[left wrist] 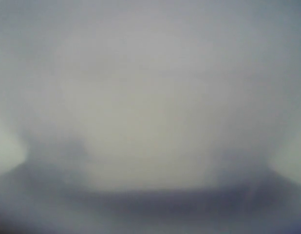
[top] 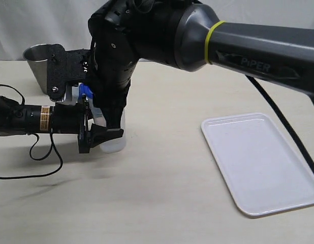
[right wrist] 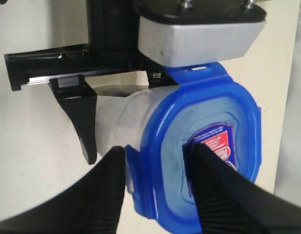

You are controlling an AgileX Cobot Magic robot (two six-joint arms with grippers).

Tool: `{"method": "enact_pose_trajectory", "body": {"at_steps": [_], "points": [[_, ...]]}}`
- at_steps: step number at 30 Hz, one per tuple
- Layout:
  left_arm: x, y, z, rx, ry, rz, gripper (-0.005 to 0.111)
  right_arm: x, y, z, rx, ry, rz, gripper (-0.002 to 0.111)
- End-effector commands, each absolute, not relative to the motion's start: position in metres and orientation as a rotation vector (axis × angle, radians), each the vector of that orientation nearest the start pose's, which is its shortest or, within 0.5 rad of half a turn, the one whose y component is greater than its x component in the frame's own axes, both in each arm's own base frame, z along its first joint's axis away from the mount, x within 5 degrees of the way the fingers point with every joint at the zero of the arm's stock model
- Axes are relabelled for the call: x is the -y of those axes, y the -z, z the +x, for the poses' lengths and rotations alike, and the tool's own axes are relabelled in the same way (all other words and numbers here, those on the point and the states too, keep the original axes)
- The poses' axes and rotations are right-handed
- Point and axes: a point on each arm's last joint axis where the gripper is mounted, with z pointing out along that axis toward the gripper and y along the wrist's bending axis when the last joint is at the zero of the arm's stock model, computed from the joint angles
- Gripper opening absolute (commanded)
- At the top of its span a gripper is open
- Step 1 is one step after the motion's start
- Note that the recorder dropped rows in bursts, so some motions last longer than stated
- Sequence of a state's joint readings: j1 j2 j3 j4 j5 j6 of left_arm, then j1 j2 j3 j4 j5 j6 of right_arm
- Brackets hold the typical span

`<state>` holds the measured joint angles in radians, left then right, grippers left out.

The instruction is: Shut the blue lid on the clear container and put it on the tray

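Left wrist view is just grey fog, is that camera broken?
Probably not. The left end effector is around the clear container, so its camera likely sits too near the translucent wall to focus. The blue lid sits on top; nothing looks spilled.

A tall clear plastic tumbler-shaped container (top: pixel 116 145) stands on the pale flat surface (top: pixel 162 203), left of the middle. A small rounded-rectangular blue plastic lid (right wrist: pixel 170 126) sits on its mouth. A conical steel cup (top: pixel 37 61) stands behind it, further left. A flat white rectangular plastic tray (top: pixel 258 162) lies well apart on the right. The left gripper (top: pixel 103 133) reaches in from the left, its jaws against opposite sides of the container. The right gripper (right wrist: pixel 158 190) has its jaws closed on the lid.
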<state>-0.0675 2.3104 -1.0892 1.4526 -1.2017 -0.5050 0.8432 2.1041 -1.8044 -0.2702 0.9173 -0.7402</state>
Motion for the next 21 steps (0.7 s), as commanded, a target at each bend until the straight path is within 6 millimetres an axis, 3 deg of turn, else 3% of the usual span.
{"method": "enact_pose_trajectory", "body": {"at_steps": [1,5,8,13,16,21], "points": [[0.112,-0.056,0.343,-1.497,1.028,1.402,0.0,-0.321,-0.154,0.33,-2.011,0.347,-2.175,0.023],[0.112,-0.056,0.344,-1.495,1.026,1.401,0.0,-0.321,-0.158,0.325,-2.015,0.281,-2.21,0.023],[0.112,-0.057,0.346,-1.472,0.996,1.394,0.0,-0.325,-0.165,0.315,-2.021,0.125,-2.234,0.025],[0.112,-0.057,0.347,-1.44,0.964,1.402,0.0,-0.325,-0.191,0.31,-2.052,0.037,-2.136,0.048],[0.112,-0.058,0.348,-1.437,0.956,1.396,0.0,-0.319,-0.228,0.306,-2.053,-0.071,-2.021,0.051],[0.112,-0.058,0.348,-1.44,0.956,1.389,0.0,-0.302,-0.269,0.309,-2.081,-0.322,-1.821,0.051]]}}
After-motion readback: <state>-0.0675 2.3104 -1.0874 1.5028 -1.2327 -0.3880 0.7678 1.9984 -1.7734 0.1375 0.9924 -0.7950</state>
